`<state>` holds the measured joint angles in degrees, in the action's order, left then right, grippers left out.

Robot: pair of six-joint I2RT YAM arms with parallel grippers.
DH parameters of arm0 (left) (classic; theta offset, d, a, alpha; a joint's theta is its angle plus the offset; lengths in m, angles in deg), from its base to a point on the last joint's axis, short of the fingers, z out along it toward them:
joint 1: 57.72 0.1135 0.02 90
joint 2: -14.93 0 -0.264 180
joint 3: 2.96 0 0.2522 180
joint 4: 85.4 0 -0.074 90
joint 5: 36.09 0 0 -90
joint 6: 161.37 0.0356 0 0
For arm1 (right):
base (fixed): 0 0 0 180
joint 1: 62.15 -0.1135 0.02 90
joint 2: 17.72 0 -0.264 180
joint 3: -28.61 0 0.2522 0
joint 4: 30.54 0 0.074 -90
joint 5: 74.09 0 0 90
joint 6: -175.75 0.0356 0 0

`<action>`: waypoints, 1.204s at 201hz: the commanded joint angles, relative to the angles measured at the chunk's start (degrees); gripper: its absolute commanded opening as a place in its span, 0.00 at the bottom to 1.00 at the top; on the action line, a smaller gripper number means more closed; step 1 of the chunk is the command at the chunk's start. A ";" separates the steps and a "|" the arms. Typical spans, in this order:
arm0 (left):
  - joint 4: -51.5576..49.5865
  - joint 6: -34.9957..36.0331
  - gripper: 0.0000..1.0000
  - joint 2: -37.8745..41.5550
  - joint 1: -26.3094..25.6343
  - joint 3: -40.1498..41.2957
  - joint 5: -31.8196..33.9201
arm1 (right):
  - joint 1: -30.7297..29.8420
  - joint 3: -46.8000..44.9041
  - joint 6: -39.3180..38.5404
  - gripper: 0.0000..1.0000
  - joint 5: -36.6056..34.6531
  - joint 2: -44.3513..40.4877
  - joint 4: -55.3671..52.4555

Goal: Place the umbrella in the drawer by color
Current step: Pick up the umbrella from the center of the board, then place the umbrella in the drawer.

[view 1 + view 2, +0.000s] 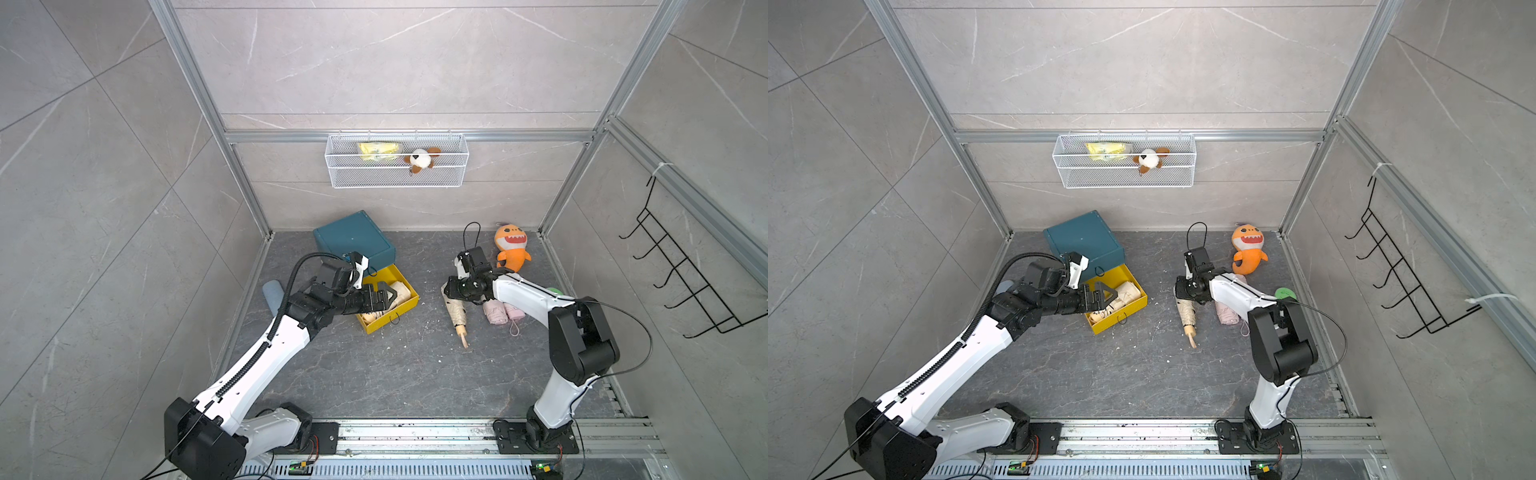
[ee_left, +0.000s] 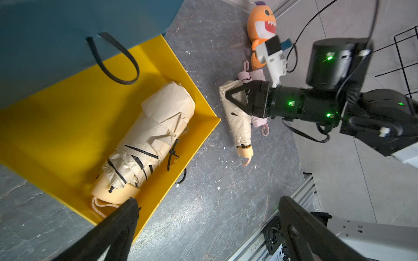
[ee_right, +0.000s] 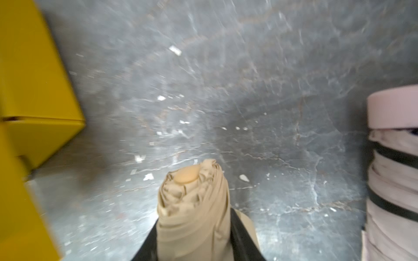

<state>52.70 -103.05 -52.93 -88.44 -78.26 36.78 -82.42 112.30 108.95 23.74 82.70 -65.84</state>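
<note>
The right pincer (image 1: 450, 291) grips the top of a beige umbrella (image 1: 457, 313), lifting it off the desk (image 1: 415, 374), near the yellow drawer (image 1: 384, 326). The left pincer (image 1: 388, 297) gapes wide over that drawer, which holds another umbrella (image 2: 156, 135)

Yellow drawer (image 2: 67, 126), teal cabinet (image 1: 353, 239). The drawer umbrella (image 2: 153, 133) is beige with black stripes, the gripped umbrella (image 1: 456, 311) beige, the pink umbrella (image 1: 496, 312) pale. Orange-and-white plush shark (image 1: 512, 251); grey, marble-veined floor (image 1: 395, 374)
</note>
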 commanded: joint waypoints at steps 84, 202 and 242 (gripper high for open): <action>6.09 1.71 1.00 -6.29 -8.45 -2.87 0.99 | -0.55 -3.82 14.44 0.25 16.62 -16.82 15.64; 16.28 1.04 1.00 -9.46 -10.42 -3.59 1.54 | -10.46 -8.32 31.61 0.25 20.19 -16.18 39.35; 16.94 2.00 1.00 -10.09 -10.44 -3.28 2.04 | -11.45 -9.31 34.67 0.24 20.80 -15.44 43.59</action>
<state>67.06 -102.64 -62.61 -98.63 -79.55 38.47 -93.24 103.76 139.79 43.04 66.57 -30.26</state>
